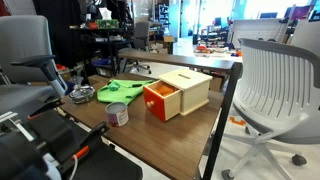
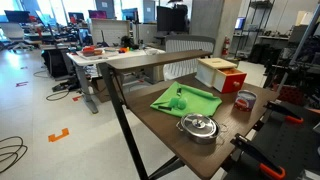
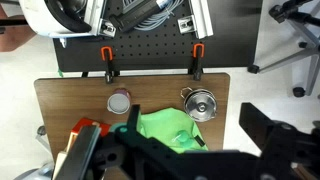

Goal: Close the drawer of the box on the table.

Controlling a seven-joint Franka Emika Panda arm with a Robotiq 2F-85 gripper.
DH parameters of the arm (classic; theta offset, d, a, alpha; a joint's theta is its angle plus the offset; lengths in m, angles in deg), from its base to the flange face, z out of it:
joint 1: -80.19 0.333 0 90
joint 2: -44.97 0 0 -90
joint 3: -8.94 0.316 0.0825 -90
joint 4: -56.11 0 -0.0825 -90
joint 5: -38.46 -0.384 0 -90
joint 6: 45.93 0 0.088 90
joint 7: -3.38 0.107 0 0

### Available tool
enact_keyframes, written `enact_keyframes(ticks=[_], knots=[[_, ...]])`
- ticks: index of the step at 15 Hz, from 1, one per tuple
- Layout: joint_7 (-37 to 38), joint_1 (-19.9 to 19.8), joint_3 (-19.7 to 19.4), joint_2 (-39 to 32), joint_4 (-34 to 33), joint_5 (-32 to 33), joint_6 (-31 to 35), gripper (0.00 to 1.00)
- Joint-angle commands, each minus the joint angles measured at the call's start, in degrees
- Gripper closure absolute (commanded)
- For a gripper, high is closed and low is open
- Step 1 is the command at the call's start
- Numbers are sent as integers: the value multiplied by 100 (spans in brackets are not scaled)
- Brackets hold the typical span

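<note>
**Hand.** The hand (image 3: 175,150) hangs high above the surface (image 3: 60,100). Its fingers (image 3: 268,135) are spread wide and nothing is between them.

**Task item.** Below the hand, the box (image 1: 190,88) rests flat. The drawer (image 1: 158,100) is pulled partly out, with its orange front facing the can (image 1: 117,114). In the wrist view, the orange front and some pale wood of the box show beside one finger.

**Other items.** The green cloth (image 3: 165,125) and metal pot (image 3: 201,102) lie beneath the hand, clear of the drawer's path into the box.

**Judgement.** The raised position gives clearance. The next move calls for descending to the front and pushing it inward. The box is unanchored and may slide.
</note>
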Motion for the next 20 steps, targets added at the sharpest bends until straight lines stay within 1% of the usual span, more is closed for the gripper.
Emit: enact_keyframes(ticks=[1,9,10,13,16,18,20], knots=[[-12,-18,10,-4,-20,-7,-13,0],[-12,-18,10,-4,-25,-7,-12,0],[10,-93,-23,-138,-23,46,-37,0],[-189,-251,-244,-617,130,201,249,0],[-443,-405,-531,-1285,375,323,878,0],[-625,-504,-692,-1798,471,448,1373,0],[-652,-644,-801,-2339,505,561,1978,0]])
